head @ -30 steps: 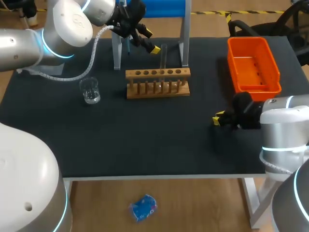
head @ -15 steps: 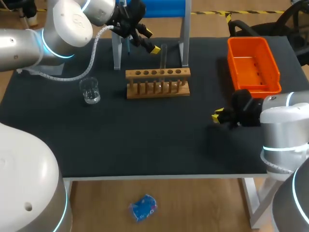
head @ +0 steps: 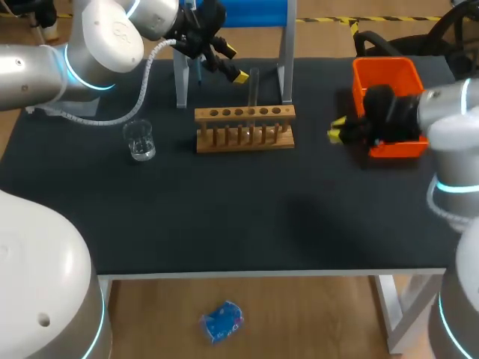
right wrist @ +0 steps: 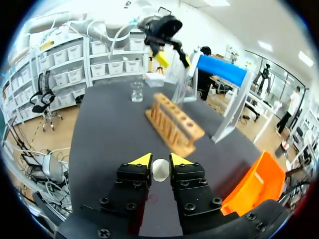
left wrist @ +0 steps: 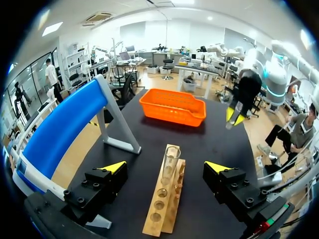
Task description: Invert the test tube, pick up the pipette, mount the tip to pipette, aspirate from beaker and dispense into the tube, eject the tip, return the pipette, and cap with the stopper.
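A clear test tube (head: pixel 254 84) stands upright in the wooden rack (head: pixel 245 127) at the table's back middle. My left gripper (head: pixel 233 64) hangs open just left of the tube's top. In the left wrist view the tube (left wrist: pixel 171 158) rises between the spread fingers of the left gripper (left wrist: pixel 166 167) without touching them. My right gripper (head: pixel 337 132) hovers right of the rack, at the orange bin's left side. It is shut on a small white stopper (right wrist: pixel 160 170), seen between the yellow tips of the right gripper (right wrist: pixel 160 161). The glass beaker (head: pixel 139 140) stands left of the rack.
An orange bin (head: pixel 394 75) sits at the back right, partly covered by my right arm. A blue stand on white legs (head: pixel 283 52) rises behind the rack, with a thin bluish tool (head: pixel 198 71) hanging by its left leg.
My right arm has lifted the stopper higher above the table, with little sideways movement. The left arm and the tube have not moved.
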`<state>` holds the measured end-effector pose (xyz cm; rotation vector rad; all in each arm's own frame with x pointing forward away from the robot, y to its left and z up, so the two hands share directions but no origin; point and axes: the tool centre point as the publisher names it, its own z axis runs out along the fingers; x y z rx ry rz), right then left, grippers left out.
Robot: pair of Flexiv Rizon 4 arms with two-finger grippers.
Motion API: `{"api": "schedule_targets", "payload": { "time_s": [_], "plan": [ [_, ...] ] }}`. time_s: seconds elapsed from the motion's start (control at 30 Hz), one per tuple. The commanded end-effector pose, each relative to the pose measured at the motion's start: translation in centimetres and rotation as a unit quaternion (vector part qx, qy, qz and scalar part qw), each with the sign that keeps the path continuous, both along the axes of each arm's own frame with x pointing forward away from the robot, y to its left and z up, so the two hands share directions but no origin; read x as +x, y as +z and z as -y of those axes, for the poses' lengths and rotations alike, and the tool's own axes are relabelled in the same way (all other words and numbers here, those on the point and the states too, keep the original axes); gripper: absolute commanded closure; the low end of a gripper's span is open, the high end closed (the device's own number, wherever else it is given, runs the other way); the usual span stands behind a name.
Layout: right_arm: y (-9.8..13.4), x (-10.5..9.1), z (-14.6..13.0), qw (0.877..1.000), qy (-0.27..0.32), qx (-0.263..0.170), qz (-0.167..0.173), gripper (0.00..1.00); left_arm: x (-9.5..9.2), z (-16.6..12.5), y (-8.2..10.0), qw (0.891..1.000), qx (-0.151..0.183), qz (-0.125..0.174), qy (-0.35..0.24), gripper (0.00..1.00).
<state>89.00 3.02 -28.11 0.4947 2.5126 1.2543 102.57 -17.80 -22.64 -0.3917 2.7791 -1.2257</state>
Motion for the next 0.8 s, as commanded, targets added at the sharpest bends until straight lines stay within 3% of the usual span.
{"api": "schedule_targets", "payload": {
  "time_s": [0.03, 0.1, 0.63, 0.8],
  "plan": [
    [4.4, 1.4, -0.1, 0.997, 0.066, -0.003, -0.051, 1.00, 0.1, 0.0, 0.2, 1.000, 0.002, -0.002, -0.001, 0.00],
    [5.8, 2.2, -0.2, 0.998, 0.053, 0.008, -0.039, 1.00, 0.1, 0.0, 0.2, 1.000, 0.002, -0.002, -0.001, 0.00],
    [5.8, 2.2, -0.2, 0.998, 0.053, 0.008, -0.039, 1.00, 0.1, 0.0, 0.2, 1.000, 0.002, -0.002, -0.001, 0.00],
    [6.5, 4.7, -0.7, 0.996, 0.086, 0.009, 0.000, 1.00, 0.1, 0.0, 0.2, 1.000, 0.002, -0.002, -0.001, 0.00]
  ]
}}
